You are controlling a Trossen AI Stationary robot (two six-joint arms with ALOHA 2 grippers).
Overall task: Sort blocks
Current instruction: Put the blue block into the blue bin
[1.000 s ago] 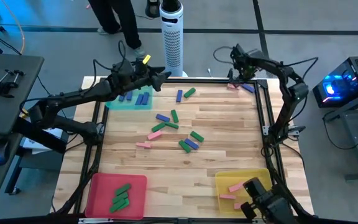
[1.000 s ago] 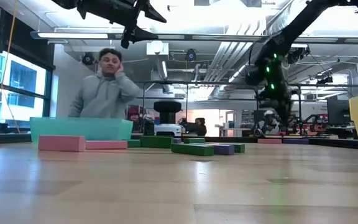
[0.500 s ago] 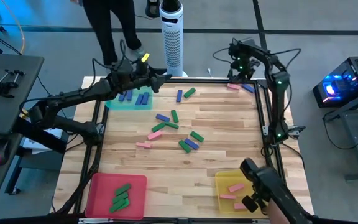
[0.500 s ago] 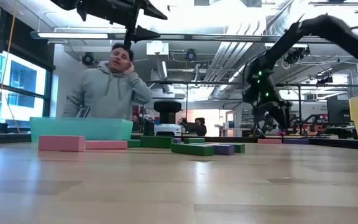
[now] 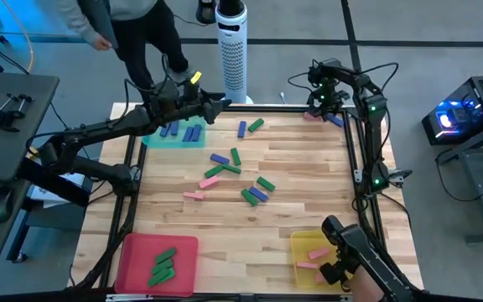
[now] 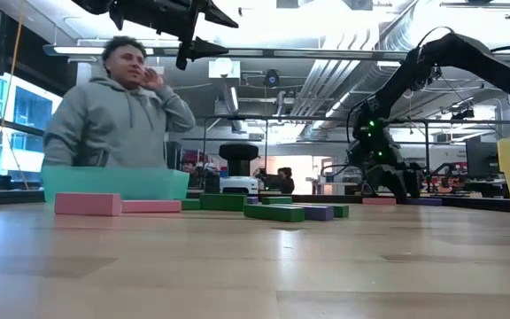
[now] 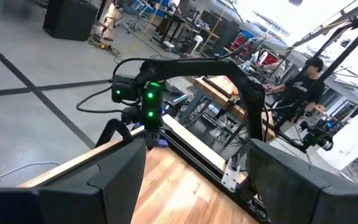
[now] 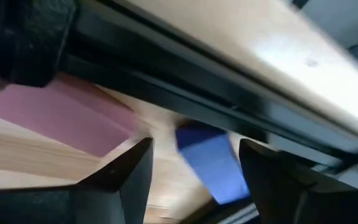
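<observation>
Right gripper (image 5: 319, 107) fingers apart, at far right corner over pink block (image 8: 61, 115) and blue block (image 8: 213, 162) | left gripper (image 5: 218, 104) released, raised by teal tray (image 5: 151, 139)

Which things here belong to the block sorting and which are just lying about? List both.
Job:
blocks loose on the table
teal tray, red tray, yellow tray
right gripper over the far-corner pink block and blue block
left gripper

Lying about:
white tower fan
person
</observation>
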